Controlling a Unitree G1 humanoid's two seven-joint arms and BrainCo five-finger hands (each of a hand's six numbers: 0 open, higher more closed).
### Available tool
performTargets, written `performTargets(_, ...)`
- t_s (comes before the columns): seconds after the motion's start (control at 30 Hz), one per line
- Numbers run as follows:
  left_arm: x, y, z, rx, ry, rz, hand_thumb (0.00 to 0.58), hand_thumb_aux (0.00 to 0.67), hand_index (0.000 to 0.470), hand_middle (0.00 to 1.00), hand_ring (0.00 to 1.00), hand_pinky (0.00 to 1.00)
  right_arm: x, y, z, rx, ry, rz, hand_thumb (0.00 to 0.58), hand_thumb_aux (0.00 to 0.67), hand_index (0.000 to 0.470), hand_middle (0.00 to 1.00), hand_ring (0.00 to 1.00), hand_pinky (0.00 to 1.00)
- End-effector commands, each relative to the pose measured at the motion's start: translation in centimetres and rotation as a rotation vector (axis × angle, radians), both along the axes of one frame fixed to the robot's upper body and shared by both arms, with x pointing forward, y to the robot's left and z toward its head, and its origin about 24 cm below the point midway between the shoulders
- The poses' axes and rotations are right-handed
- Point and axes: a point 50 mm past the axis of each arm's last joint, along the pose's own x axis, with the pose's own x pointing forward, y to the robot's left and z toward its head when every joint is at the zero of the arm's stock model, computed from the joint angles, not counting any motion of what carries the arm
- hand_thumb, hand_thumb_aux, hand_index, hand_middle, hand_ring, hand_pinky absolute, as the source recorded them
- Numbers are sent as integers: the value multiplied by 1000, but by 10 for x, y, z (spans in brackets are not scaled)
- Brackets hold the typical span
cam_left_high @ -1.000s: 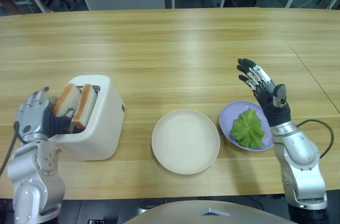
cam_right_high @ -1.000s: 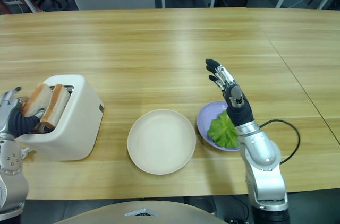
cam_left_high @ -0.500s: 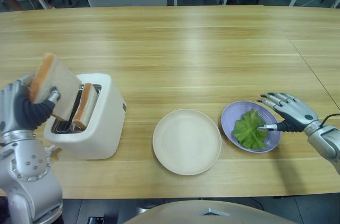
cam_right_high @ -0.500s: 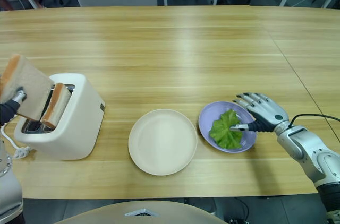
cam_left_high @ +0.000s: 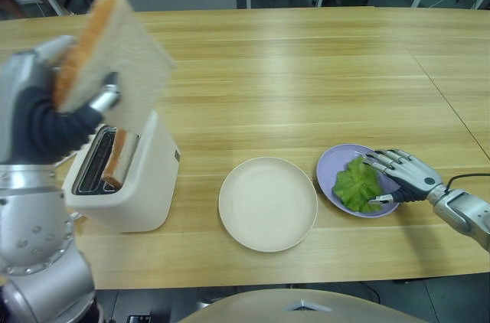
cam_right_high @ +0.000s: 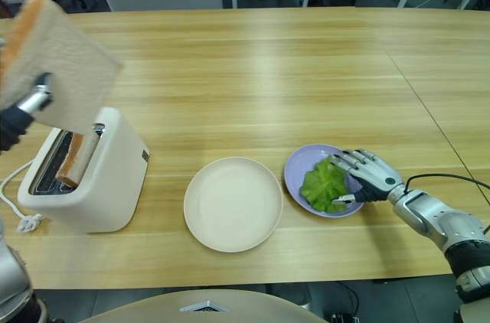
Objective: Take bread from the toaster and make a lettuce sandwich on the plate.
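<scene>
Left hand (cam_left_high: 42, 120) fingers pinch the bread slice (cam_left_high: 122, 55) left of the plate (cam_left_high: 268, 204), so lay it flat and centred; right hand (cam_left_high: 406, 176) fingers spread at the lettuce (cam_left_high: 354, 185).

Both arms are chunky silver shells with small screws. Left hand (cam_left_high: 42, 112), left of the plate (cam_left_high: 268, 204): black palm, silver fingers. Right hand (cam_left_high: 404, 177), on the plate's right: same deal, plus a thin black cable (cam_left_high: 468, 177) at the wrist.

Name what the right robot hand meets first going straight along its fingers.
Probably the green lettuce leaf in the round purple bowl; the right robot hand seems to reach over its rim.
</scene>
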Motion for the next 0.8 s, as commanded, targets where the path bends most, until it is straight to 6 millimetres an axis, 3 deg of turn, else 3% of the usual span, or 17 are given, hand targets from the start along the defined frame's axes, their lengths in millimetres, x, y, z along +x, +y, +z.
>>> performTargets(0.03, 10, -25, -24, -48, 196, -159, 580, 670, 460, 1000, 1000, 1000, 2, 5, -5, 9, 11, 25, 449, 352, 242, 0, 0, 0)
performTargets(0.17, 14, -46, -55, -71, 398, -266, 580, 670, 460, 1000, 1000, 1000, 4, 12, -6, 23, 15, 49, 563, 554, 381, 0, 0, 0)
performTargets(0.2, 15, -50, -64, -79, 445, -286, 580, 670, 460, 1000, 1000, 1000, 4, 13, -7, 26, 18, 52, 580, 670, 460, 0, 0, 0)
performTargets(0.47, 20, -76, -130, -20, 758, -388, 580, 670, 460, 1000, 1000, 1000, 7, 23, 1, 81, 4, 84, 580, 670, 460, 0, 0, 0)
performTargets(0.8, 34, -100, -208, 206, 995, -456, 580, 670, 460, 1000, 1000, 1000, 14, 59, 68, 321, -189, 178, 580, 670, 460, 0, 0, 0)
